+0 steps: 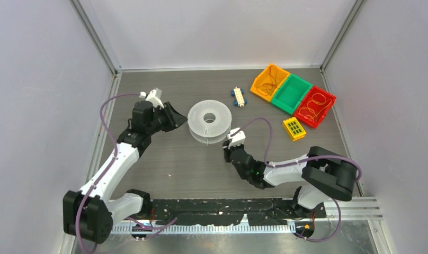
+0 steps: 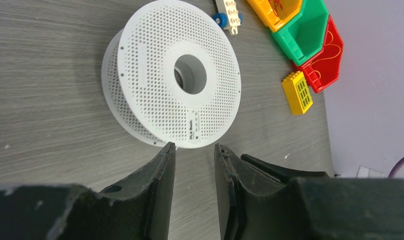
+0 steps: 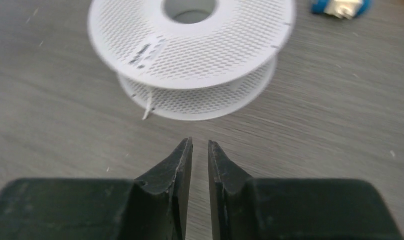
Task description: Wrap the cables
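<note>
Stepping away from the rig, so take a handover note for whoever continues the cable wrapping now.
Left gripper: slightly open, empty, at the spool edge.
Right gripper: narrowly open, empty, just short of the spool.
Cable: only a short white end shows, poking from the spool's side, facing the right gripper.
Done: most seems wound, though the core is hidden.
Left: probably tuck that end in.

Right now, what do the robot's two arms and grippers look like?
The left arm and right arm have white links with black joint housings; a purple cord loops along each. The left gripper and right gripper carry black, tapered fingers.
</note>
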